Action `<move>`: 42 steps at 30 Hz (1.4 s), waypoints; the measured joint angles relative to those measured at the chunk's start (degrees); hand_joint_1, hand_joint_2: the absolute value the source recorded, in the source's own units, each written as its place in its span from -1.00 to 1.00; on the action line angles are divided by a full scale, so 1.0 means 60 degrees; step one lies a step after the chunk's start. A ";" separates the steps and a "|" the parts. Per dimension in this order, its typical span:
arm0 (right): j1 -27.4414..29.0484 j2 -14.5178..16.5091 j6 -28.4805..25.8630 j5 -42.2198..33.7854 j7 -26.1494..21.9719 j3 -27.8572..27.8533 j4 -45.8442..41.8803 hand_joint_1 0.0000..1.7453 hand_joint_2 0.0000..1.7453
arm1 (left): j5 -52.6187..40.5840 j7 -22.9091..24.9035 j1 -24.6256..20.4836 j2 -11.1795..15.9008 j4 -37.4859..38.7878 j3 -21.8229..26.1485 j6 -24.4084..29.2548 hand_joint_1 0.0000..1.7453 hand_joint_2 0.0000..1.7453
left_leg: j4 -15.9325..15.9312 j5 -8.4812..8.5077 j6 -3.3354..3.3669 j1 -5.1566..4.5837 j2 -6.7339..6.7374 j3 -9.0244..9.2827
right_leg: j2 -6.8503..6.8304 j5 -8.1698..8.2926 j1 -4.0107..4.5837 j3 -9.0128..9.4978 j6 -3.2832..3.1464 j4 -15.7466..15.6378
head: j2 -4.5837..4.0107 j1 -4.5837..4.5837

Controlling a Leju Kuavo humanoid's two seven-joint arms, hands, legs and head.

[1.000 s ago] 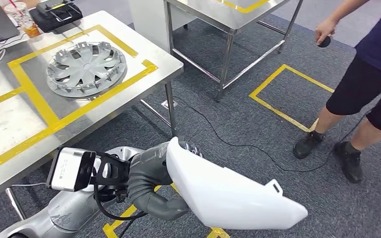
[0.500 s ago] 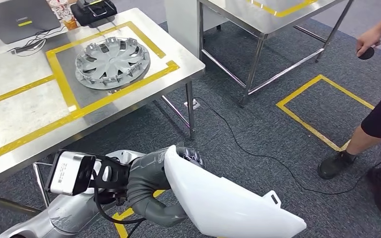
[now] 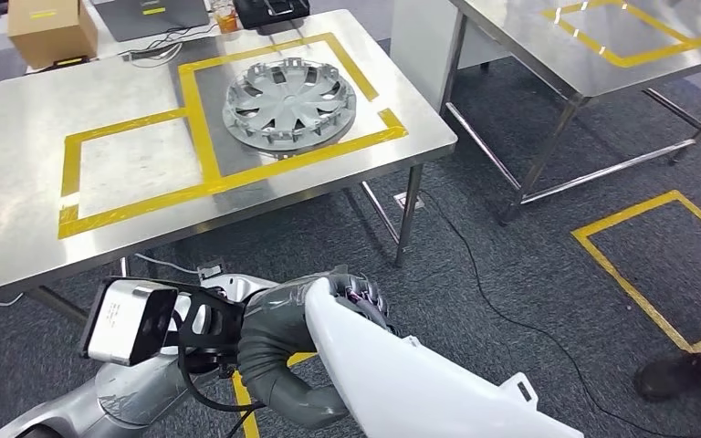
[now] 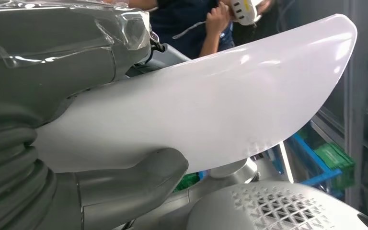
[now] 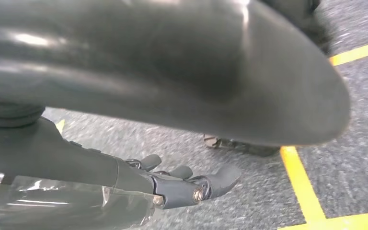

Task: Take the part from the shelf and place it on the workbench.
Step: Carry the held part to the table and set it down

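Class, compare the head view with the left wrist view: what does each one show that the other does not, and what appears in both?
Head view alone: the steel workbench marked with yellow tape, a silver wheel cover lying on it, a cardboard box at its far end, and grey carpet with a black cable.

Left wrist view alone: a person in dark clothing behind the part, and blue and green bins.

Both: the left hand gripping the white curved part.

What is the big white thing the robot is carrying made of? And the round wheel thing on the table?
The white part in the left hand looks like smooth, glossy molded plastic; it shows soft highlights. The wheel cover looks like silver-painted plastic, matte with thin spokes, though it might be metal.
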 joint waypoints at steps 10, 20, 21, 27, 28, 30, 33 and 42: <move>-0.0019 -0.0010 0.0001 0.0008 0.0024 -0.0007 -0.0001 -1.00 -1.00 | -0.0007 0.0009 0.0075 0.0023 -0.0013 -0.0019 -0.0002 1.00 1.00 | 0.0715 -0.0358 -0.0735 0.0339 -0.1141 -0.0421 | 0.0507 0.0891 -0.0414 0.0694 0.0361 -0.1776 | -0.0002 0.0071; 0.0023 0.0019 0.0011 0.0008 0.0023 -0.0006 -0.0015 -1.00 -1.00 | 0.0001 0.0004 0.0053 0.0092 -0.0040 -0.0005 -0.0003 1.00 1.00 | 0.2043 -0.0488 -0.0375 0.0126 0.0492 -0.1334 | -0.0650 0.0634 -0.0053 0.0965 0.0015 -0.1804 | -0.0002 -0.0045; 0.0022 0.0039 0.0015 0.0009 0.0023 -0.0006 -0.0017 -1.00 -1.00 | 0.0002 0.0004 0.0042 0.0091 -0.0051 0.0000 -0.0003 1.00 1.00 | 0.1469 -0.0312 -0.0214 0.0025 0.0731 -0.1037 | -0.0761 0.0601 -0.0012 0.1014 0.0015 -0.1829 | -0.0002 -0.0018; -0.0012 0.0047 0.0093 0.0080 -0.0015 -0.0005 -0.0043 -1.00 -1.00 | 0.0014 0.0002 0.0001 0.0104 -0.0158 0.0035 0.0010 1.00 1.00 | 0.0398 -0.0094 -0.0067 -0.0062 0.0527 -0.0383 | -0.1005 0.0408 0.0017 0.1229 0.0167 -0.1890 | -0.0001 0.0002; -0.0013 0.0042 0.0122 0.0086 -0.0029 -0.0005 -0.0046 -1.00 -1.00 | 0.0021 0.0001 -0.0012 0.0097 -0.0178 0.0037 0.0020 1.00 1.00 | 0.0242 -0.0023 -0.0092 -0.0007 0.0390 -0.0232 | -0.0685 0.0267 0.0007 0.1088 0.0160 -0.1551 | -0.0002 0.0016; 0.0025 0.0019 0.0182 0.0107 -0.0045 -0.0014 -0.0066 -1.00 -1.00 | 0.0014 0.0019 -0.0009 0.0081 -0.0175 0.0013 0.0046 1.00 1.00 | 0.0157 0.0016 -0.0111 0.0020 0.0095 -0.0154 | -0.0096 -0.0114 -0.0034 0.0411 0.0129 -0.0333 | -0.0003 0.0036; 0.0098 0.0006 0.0270 0.0171 -0.0048 -0.0043 -0.0127 -1.00 -1.00 | -0.0004 0.0062 0.0060 0.0087 -0.0164 -0.0039 0.0123 1.00 1.00 | 0.0186 -0.0023 -0.0167 0.0034 -0.0436 -0.0144 | 0.0044 0.0002 -0.0064 -0.0311 0.0295 0.0348 | -0.0003 0.0051; 0.0064 0.0121 0.0477 0.0425 -0.0127 -0.0230 -0.0377 -1.00 -1.00 | 0.0248 0.0294 0.0046 0.0174 -0.0070 -0.0105 0.0358 1.00 1.00 | 0.0773 -0.0433 -0.0563 0.0064 -0.0861 -0.0423 | 0.0335 0.1256 -0.0184 0.0537 0.0097 -0.2052 | -0.0003 0.0046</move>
